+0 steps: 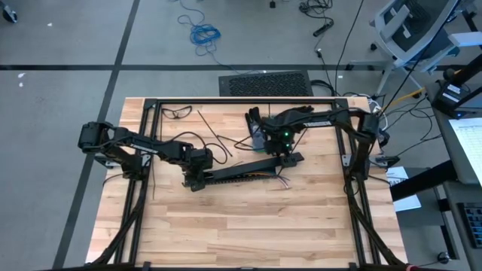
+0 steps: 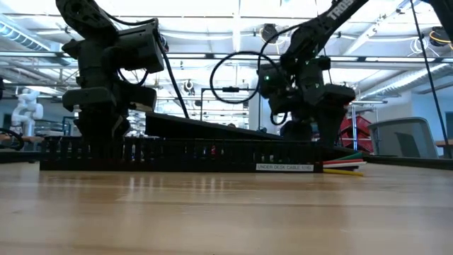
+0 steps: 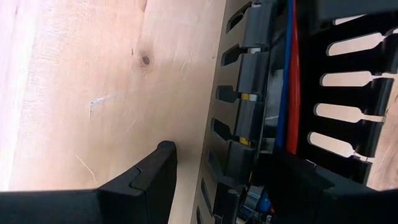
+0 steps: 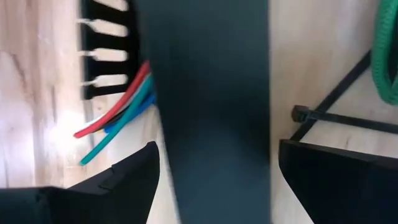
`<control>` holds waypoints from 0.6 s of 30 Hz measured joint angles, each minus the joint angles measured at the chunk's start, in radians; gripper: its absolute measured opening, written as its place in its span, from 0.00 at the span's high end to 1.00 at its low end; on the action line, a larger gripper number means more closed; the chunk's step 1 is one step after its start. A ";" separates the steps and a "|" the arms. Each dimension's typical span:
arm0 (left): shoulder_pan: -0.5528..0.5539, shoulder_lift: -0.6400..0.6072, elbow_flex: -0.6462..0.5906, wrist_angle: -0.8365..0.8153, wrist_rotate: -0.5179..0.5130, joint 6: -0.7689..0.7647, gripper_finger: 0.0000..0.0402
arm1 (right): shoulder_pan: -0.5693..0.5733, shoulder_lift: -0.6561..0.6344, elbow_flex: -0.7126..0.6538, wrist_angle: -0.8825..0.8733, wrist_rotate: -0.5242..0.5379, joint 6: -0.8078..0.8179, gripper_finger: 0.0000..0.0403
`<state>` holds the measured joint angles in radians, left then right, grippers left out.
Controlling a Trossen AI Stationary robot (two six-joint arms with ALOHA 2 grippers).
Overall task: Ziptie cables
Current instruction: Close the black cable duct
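Observation:
A long black slotted rail (image 1: 226,178) lies across the table's middle, with the coloured cables (image 3: 289,74) running inside it. The cables' ends (image 4: 118,115) stick out of its right end onto the wood. My left gripper (image 3: 217,155) is open at the rail's left end. One finger (image 3: 158,174) stands outside the far slotted wall, and the other is over the inside. My right gripper (image 4: 217,149) is at the right end, around a flat dark lid strip (image 4: 205,93). A ziptie (image 4: 339,118) lies on the wood beside it. My left gripper: I cannot tell whether it touches the rail; bare wood shows between its outer finger and the wall. My right gripper is open, with the lid strip's right end part (image 4: 168,124) across its width, between the two fingers, pointing down from above. In the low view the lid (image 2: 212,127) slopes up toward the left.
A black frame (image 1: 226,100) borders the table, with uprights at both sides. Thin dark strips and loose wires (image 1: 207,128) lie on the far left part. A glove's green cuff edge (image 4: 385,56) lies past the ziptie. Bare wood (image 1: 248,226) fills the near half.

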<state>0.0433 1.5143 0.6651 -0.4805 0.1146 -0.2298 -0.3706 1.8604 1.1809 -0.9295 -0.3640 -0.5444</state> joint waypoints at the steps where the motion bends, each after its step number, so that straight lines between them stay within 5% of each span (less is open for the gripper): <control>1: 0.000 0.000 0.000 0.000 0.000 0.000 0.46 | -0.003 0.008 0.000 0.008 -0.001 0.000 0.23; 8: 0.000 0.000 0.001 0.000 0.000 0.000 0.46 | -0.010 0.036 0.000 -0.006 -0.030 -0.044 0.25; 18: 0.000 0.000 0.001 0.000 0.001 0.000 0.46 | -0.010 0.042 0.000 -0.017 -0.084 -0.064 0.41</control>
<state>0.0433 1.5139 0.6659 -0.4801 0.1158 -0.2298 -0.3801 1.9026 1.1809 -0.9466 -0.4485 -0.6079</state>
